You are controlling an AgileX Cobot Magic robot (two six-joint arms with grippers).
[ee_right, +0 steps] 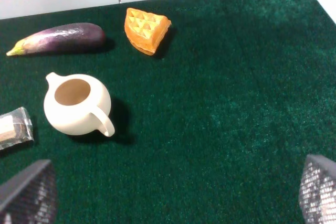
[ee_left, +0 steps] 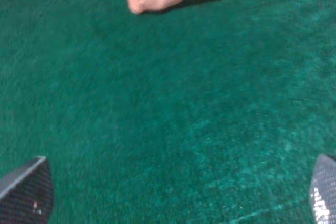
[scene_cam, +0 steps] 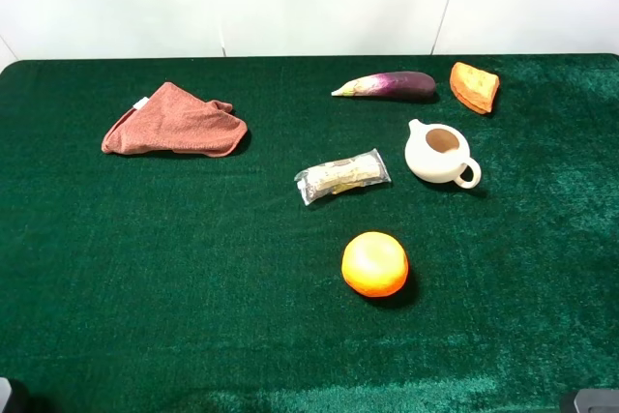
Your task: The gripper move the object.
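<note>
The cream-white pitcher (scene_cam: 440,154) stands upright on the green cloth table, right of centre, its brown inside showing and its loop handle pointing to the front right. It also shows in the right wrist view (ee_right: 79,103). My right gripper (ee_right: 173,195) is open and empty, with the pitcher well ahead of it and off towards one fingertip (ee_right: 29,195). My left gripper (ee_left: 176,195) is open and empty over bare green cloth. In the exterior high view only small grey bits of the arms show at the bottom corners.
An orange (scene_cam: 374,263) lies in front of the pitcher. A wrapped packet (scene_cam: 341,176) lies to its left. A purple eggplant (scene_cam: 387,85) and a waffle piece (scene_cam: 474,87) lie behind it. A brown-pink cloth (scene_cam: 174,121) is bunched at the back left.
</note>
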